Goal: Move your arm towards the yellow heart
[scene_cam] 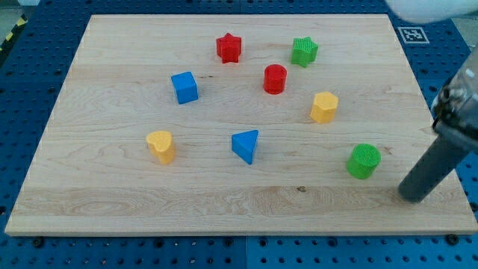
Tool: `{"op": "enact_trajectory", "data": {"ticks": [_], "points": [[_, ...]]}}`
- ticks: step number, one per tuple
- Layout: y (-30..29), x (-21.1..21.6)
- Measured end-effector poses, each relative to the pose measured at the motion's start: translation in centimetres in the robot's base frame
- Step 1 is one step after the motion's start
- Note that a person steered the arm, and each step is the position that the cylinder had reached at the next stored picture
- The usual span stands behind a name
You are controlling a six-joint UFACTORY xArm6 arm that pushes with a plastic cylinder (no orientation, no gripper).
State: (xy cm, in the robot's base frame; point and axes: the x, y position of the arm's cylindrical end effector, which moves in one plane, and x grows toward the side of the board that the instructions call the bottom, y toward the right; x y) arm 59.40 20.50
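You see the green cylinder (364,161) just beside my tip (411,196), toward the view's left, and the blue triangle (246,146) lies further along between them and the yellow heart (160,146). The heart sits on the board's left half, well apart from my tip. The rod leans up toward the view's right; it is a bare rod, nothing held.
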Motion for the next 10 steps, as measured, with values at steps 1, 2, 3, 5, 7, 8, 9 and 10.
{"op": "enact_trajectory", "data": {"ticks": [1, 2, 3, 5, 7, 8, 9, 10], "points": [[-5.8, 2.5], [-11.4, 2.4], [-19.4, 2.4], [-28.8, -0.4], [-29.3, -2.2], [-31.6, -4.2], [-32.4, -4.4], [-32.4, -5.0]]}}
